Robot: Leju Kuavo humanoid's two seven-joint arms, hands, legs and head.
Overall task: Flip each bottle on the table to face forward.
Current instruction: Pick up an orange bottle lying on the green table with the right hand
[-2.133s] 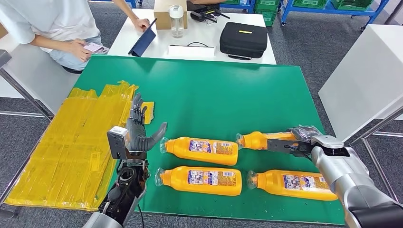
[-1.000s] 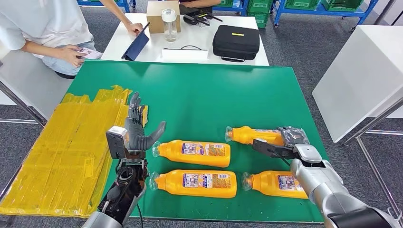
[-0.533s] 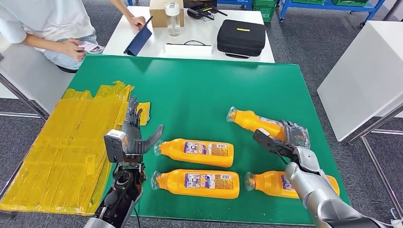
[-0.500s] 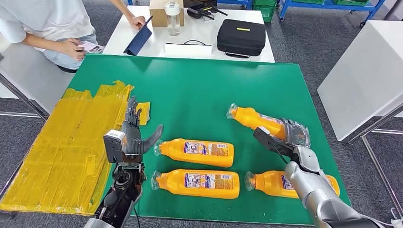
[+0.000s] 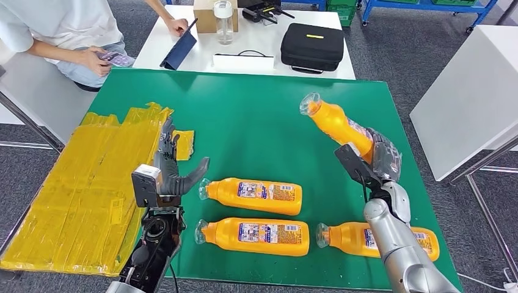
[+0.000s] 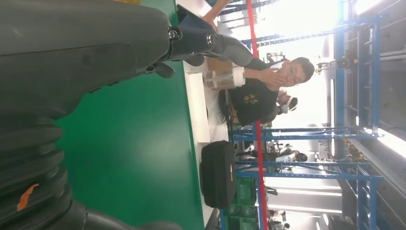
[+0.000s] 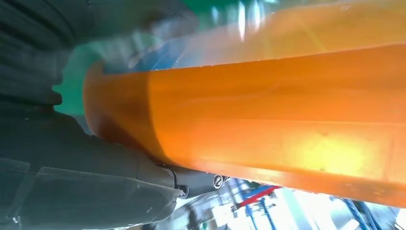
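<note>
Above the green worktop [image 5: 256, 116], the right robot hand [image 5: 372, 165] grips a tilted orange bottle [image 5: 337, 125] near its base (cap end high); a loose hold could let it drop. Left robot hand [image 5: 174, 168] hovers empty, fingers spread.

Four orange bottles: three lying on the green bench [image 5: 256, 116], at [image 5: 256, 196], [image 5: 256, 235] and [image 5: 360, 239], and one raised bottle [image 5: 339, 127]. One black case [image 5: 313, 47]. One clear jar [image 5: 224, 21].
</note>
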